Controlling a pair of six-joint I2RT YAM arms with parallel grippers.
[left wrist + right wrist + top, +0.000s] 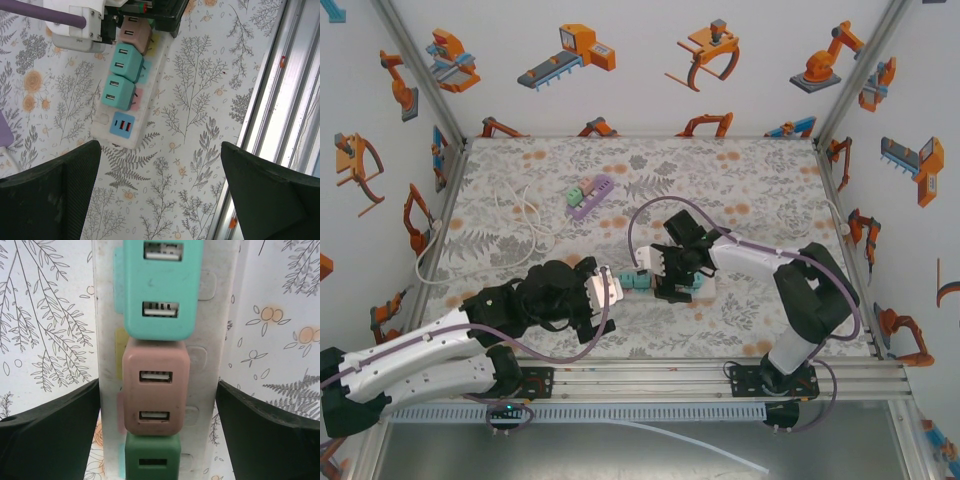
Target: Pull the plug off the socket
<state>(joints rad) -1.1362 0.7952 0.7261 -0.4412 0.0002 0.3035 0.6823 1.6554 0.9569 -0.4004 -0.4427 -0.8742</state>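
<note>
Straddling the pink plug [156, 392] with my right jaws, spread wide, gripping nothing; plug sits in the white socket strip [222, 330] on the desk [750, 170], next to a teal plug [159, 285]. Empty, my left jaws gape near the strip's end.

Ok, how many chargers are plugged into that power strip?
5 on the strip: two teal chargers by its USB end, then the pink charger, then the green charger at the right wrist view's bottom edge. Another teal charger sits beyond it.
</note>
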